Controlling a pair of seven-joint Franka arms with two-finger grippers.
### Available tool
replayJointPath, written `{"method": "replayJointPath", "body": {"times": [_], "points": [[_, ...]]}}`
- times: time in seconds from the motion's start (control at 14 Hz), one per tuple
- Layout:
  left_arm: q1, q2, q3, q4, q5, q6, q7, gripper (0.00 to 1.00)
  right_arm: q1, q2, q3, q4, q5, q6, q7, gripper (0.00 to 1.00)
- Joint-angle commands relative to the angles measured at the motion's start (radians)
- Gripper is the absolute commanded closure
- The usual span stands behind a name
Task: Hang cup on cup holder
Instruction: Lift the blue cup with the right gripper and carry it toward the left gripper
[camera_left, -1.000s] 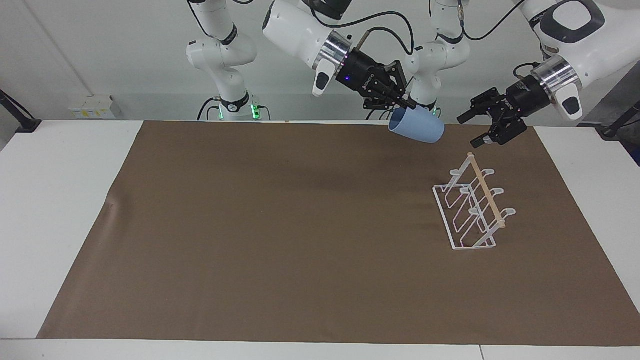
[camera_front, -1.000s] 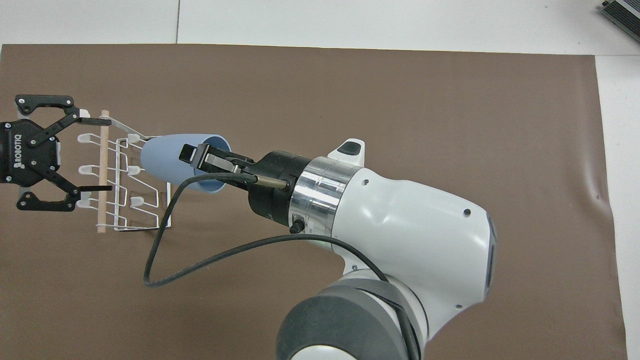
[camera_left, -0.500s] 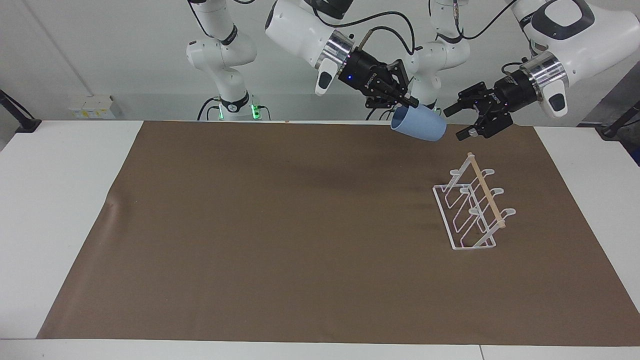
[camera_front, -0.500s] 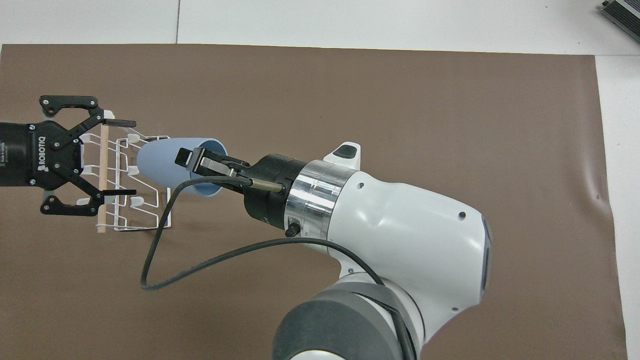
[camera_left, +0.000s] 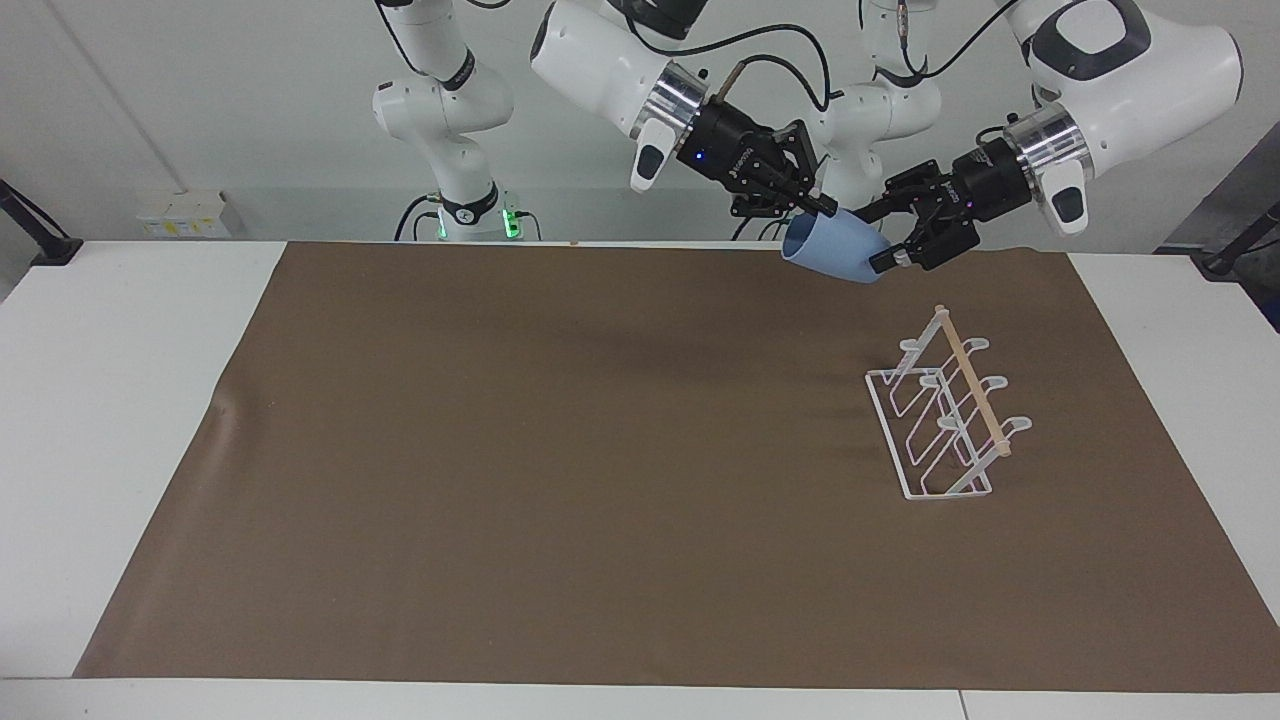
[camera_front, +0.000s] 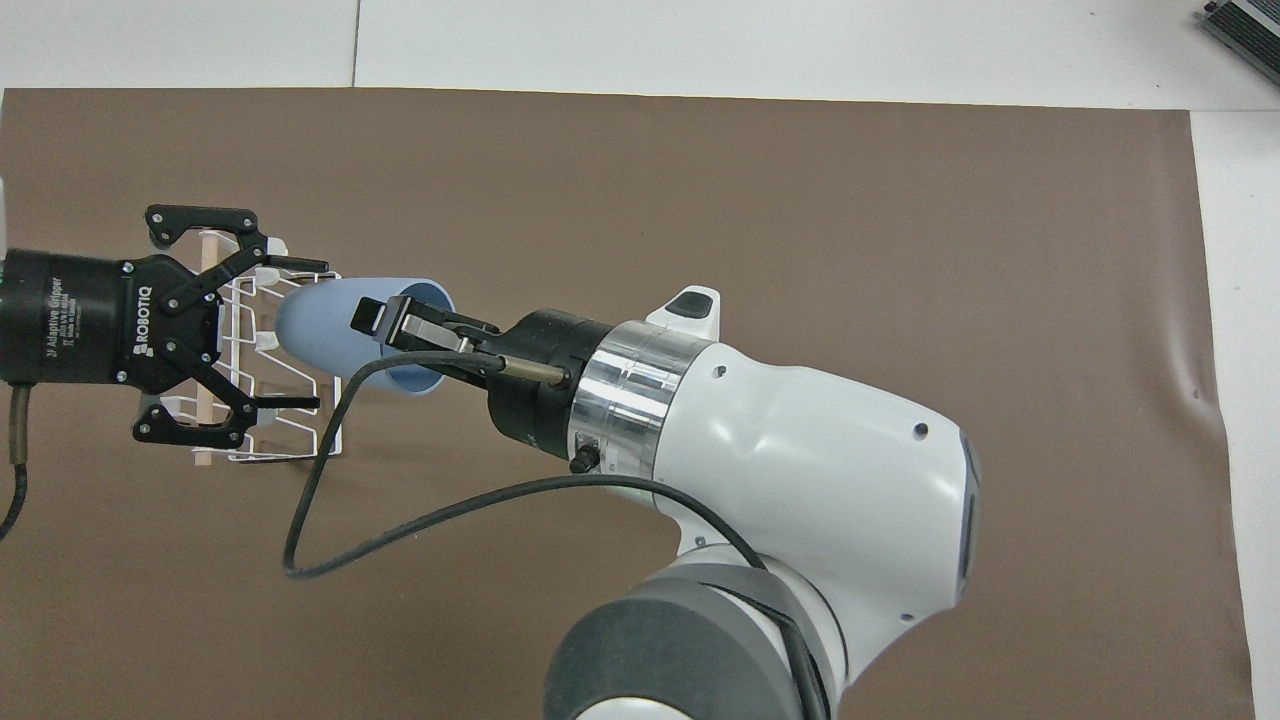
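The light blue cup (camera_left: 835, 250) hangs tilted in the air over the mat, its base toward the left arm; it also shows in the overhead view (camera_front: 330, 322). My right gripper (camera_left: 815, 205) is shut on the cup's rim, one finger inside the mouth (camera_front: 385, 320). My left gripper (camera_left: 880, 240) is open, with its fingers on either side of the cup's base (camera_front: 300, 333). The white wire cup holder (camera_left: 945, 420) with its wooden dowel stands on the mat toward the left arm's end, below both grippers. In the overhead view the left gripper partly covers the cup holder (camera_front: 203, 458).
A brown mat (camera_left: 500, 450) covers most of the white table (camera_left: 120, 400). Nothing else stands on it. A black cable (camera_front: 330, 500) loops down from the right wrist.
My left gripper has moved from over the cup holder toward the cup, and its open fingers now flank the cup's base. The right gripper and cup have barely shifted.
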Motion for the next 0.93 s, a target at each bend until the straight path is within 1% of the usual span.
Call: {"method": "replayJointPath", "body": {"times": [0.0, 0.57, 0.86], "points": [[-0.025, -0.050, 0.012, -0.071, -0.021, 0.041, 0.012, 0.00, 0.022, 0.002, 0.002, -0.010, 0.029, 0.022, 0.011, 1.00], [-0.011, -0.053, 0.014, -0.074, -0.006, 0.043, 0.048, 0.00, 0.022, 0.002, 0.002, -0.012, 0.029, 0.030, 0.011, 1.00], [-0.009, -0.053, 0.015, -0.084, -0.001, 0.064, 0.073, 0.00, 0.022, 0.002, 0.002, -0.012, 0.029, 0.030, 0.011, 1.00]]}}
